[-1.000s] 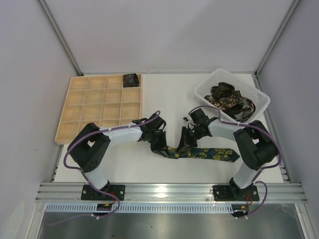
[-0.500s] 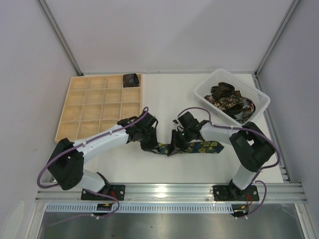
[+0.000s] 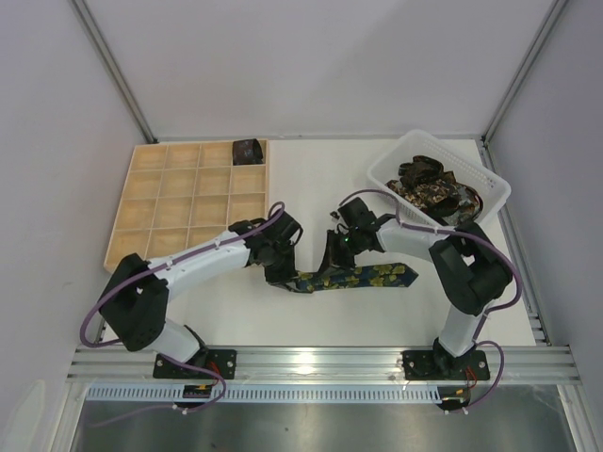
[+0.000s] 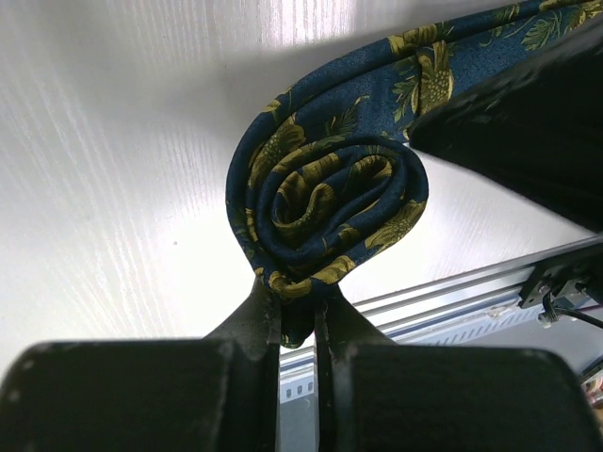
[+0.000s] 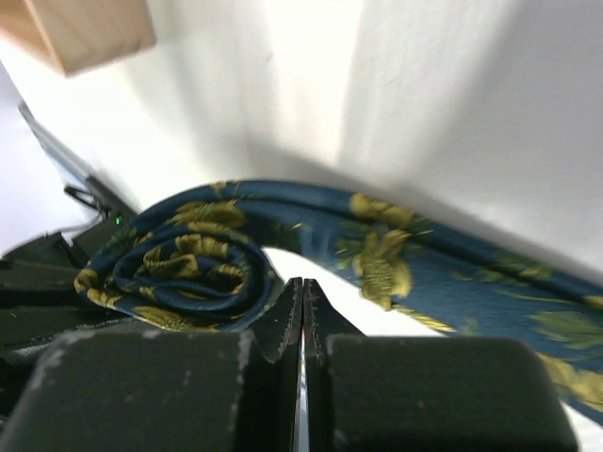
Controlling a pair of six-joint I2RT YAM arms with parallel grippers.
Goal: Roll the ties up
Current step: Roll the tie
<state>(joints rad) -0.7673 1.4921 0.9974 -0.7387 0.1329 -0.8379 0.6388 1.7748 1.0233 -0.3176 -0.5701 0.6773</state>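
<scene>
A navy tie (image 3: 377,278) with yellow-green flowers lies across the white table, its left end wound into a tight roll (image 4: 325,212). My left gripper (image 4: 297,315) is shut on the roll's lower edge, with fabric pinched between the fingers. In the top view it (image 3: 283,273) sits at the tie's left end. My right gripper (image 5: 301,294) is shut and empty, its tips beside the roll (image 5: 179,268), where the loose tail (image 5: 443,282) leads away. Seen from above, it (image 3: 332,264) stands just right of the roll. More dark ties (image 3: 429,188) lie heaped in the basket.
The white slotted basket (image 3: 497,184) stands at the back right. A pale wooden grid tray (image 3: 179,202) lies at the back left, with one dark rolled tie (image 3: 248,151) in its far right cell. Its corner (image 5: 85,28) shows in the right wrist view. An aluminium rail (image 3: 320,363) runs along the near edge.
Both grippers have shifted left and a little away from the bases, dragging the navy tie leftward. The left arm has stretched out. Both stay shut.
</scene>
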